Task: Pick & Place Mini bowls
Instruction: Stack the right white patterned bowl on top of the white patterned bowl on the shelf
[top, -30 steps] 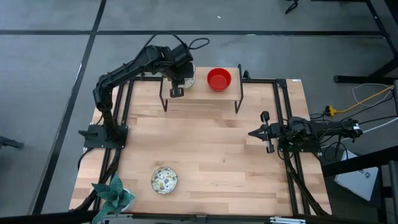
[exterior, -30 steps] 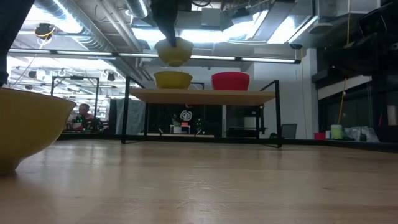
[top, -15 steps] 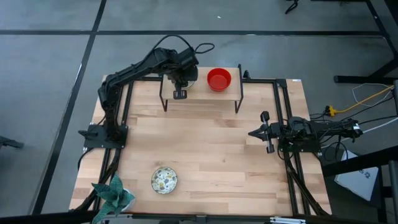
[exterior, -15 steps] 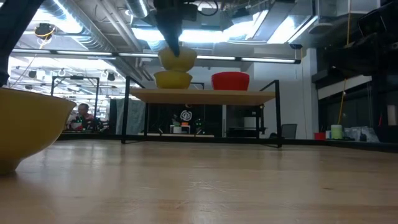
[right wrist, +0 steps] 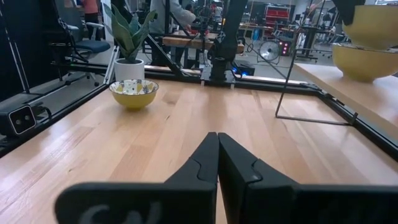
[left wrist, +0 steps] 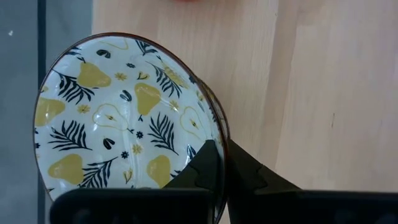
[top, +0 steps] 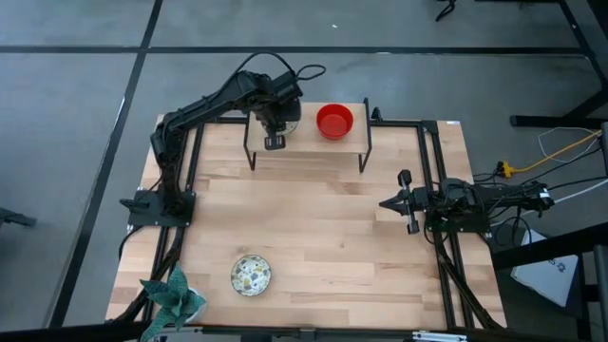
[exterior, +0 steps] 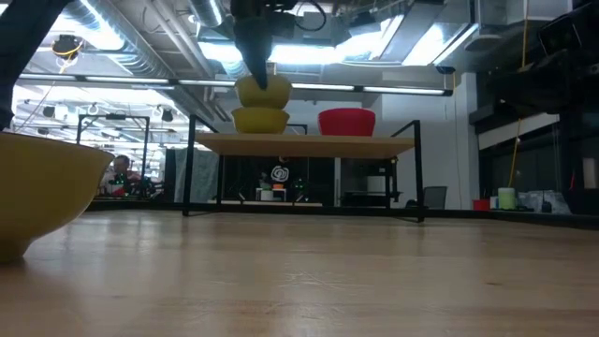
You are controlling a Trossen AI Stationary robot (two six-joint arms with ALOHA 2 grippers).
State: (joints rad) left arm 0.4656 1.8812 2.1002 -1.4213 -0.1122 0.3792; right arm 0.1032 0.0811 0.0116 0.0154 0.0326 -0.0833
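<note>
Overhead, table-level, two wrist-mounted views

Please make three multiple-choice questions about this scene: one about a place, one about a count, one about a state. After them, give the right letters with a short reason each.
1. Where does the red bowl stand?
A. On the raised shelf
B. On the table beside the plant
C. In the right pincer

2. How many bowls does the low view show on or above the shelf?
A. One
B. Three
C. Five

3. What is the left pincer doing?
A. Hanging open over the table
B. Gripping the rim of a pear-patterned bowl
C. Resting on the plant

Answers:
1. A: the red bowl sits on the raised shelf at the table's far end.
2. B: two yellow bowls stacked and the red one beside them.
3. B: the left pincer is shut on the rim of the pear-patterned bowl, held above the lower one.
</note>
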